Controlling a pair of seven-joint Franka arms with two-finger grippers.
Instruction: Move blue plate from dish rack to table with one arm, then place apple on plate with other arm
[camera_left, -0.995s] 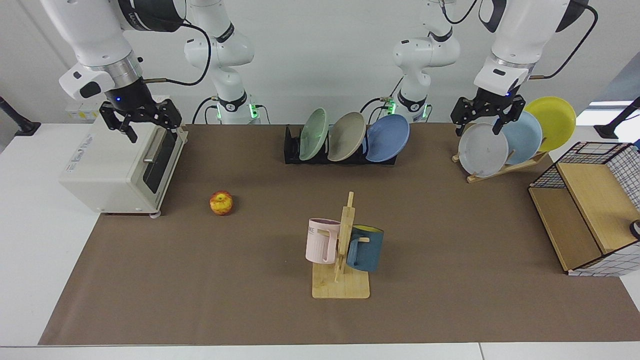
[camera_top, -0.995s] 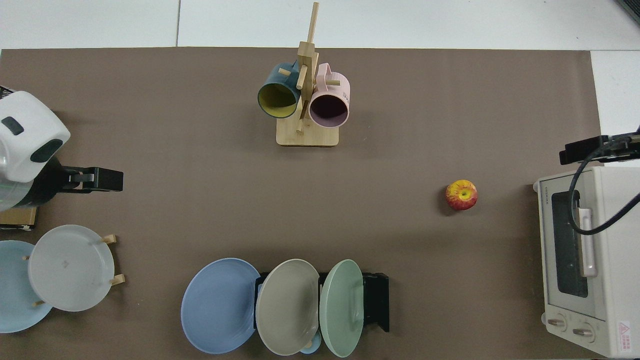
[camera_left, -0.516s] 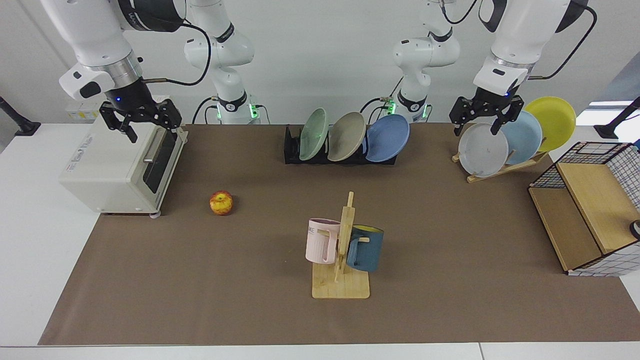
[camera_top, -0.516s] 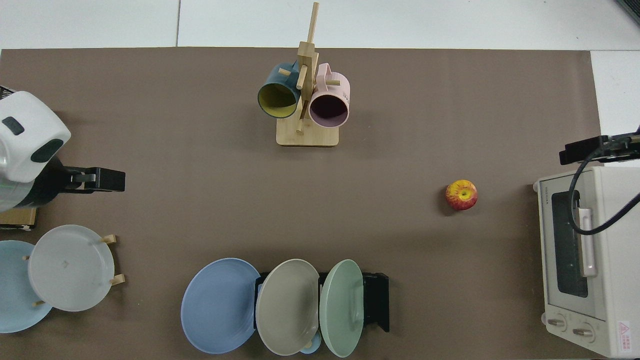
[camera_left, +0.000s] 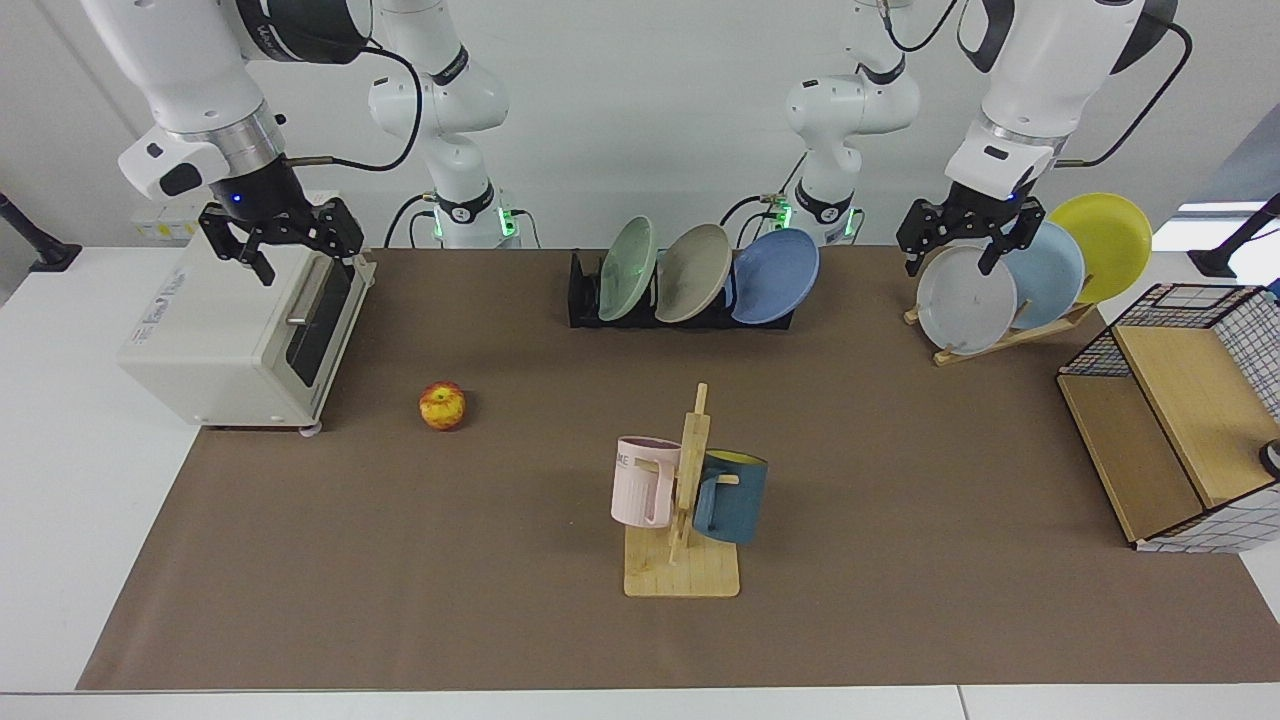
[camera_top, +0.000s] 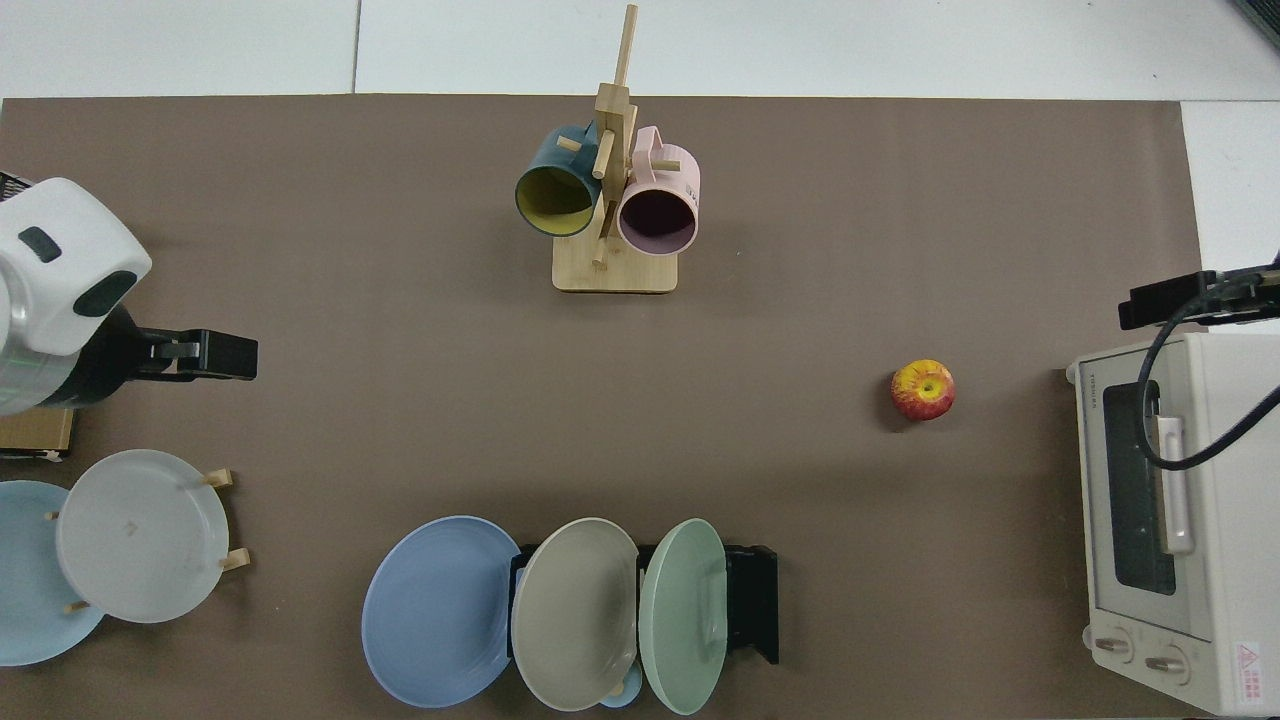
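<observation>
Blue plate (camera_left: 776, 276) stands tilted in the end slot of the dish rack (camera_left: 583, 297), beside a beige plate (camera_left: 693, 272) and a green plate (camera_left: 628, 268), at the far edge of the table (camera_left: 400, 560). Apple (camera_left: 442, 405) lies on the mat, just beside the toaster oven (camera_left: 240, 335). Left gripper (camera_left: 950, 255) hangs spread wide, holding nothing, above the mat in front of the grey plate (camera_left: 965, 300) on the wooden stand. Right gripper (camera_left: 300, 262) waits over the toaster oven, fingers wide, empty
</observation>
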